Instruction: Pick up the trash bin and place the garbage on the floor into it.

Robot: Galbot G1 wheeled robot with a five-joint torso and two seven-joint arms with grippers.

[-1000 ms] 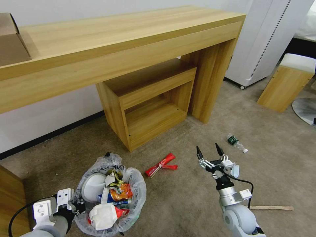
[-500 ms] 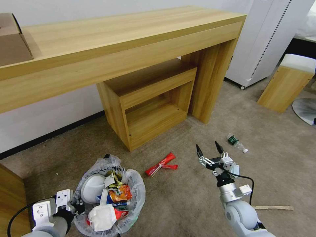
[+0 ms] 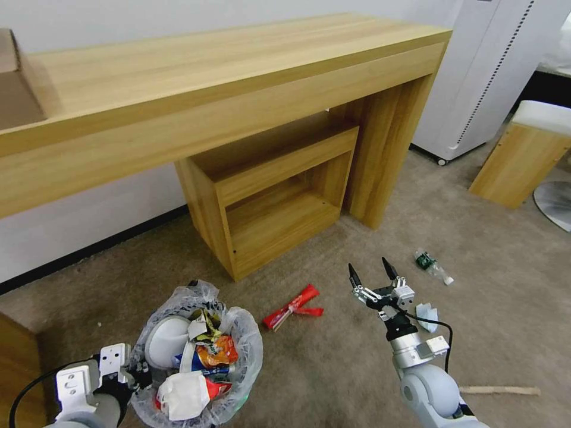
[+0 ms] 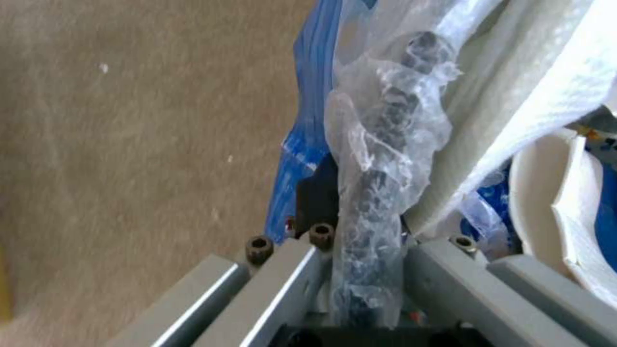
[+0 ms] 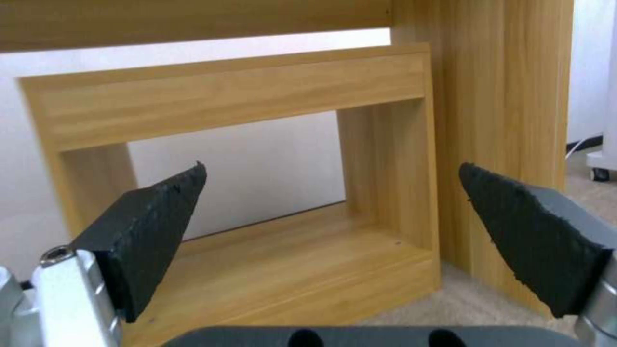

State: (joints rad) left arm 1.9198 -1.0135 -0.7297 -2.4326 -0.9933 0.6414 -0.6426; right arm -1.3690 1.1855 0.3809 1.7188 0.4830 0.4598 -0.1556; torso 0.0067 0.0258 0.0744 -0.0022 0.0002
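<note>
The left tool sits at the near left of the head view, clenched on the bag-covered rim of the bin; the left wrist view shows that rim running between its fingers. The bin stands on the carpet, filled with a white slipper, crumpled paper, an orange packet and a blue carton edge. The right tool hovers above the floor to the right of the bin, its two dark fingertips spread apart and grasping nothing; the right wrist view shows the pads wide open facing the low wooden shelf. A red wrapper lies on the carpet between the bin and the right tool. A green-label bottle lies farther right, a scrap of white paper lies just beside the right arm, and a wooden stick lies near the lower right edge. The shelf stands under the long tabletop against the wall.
</note>
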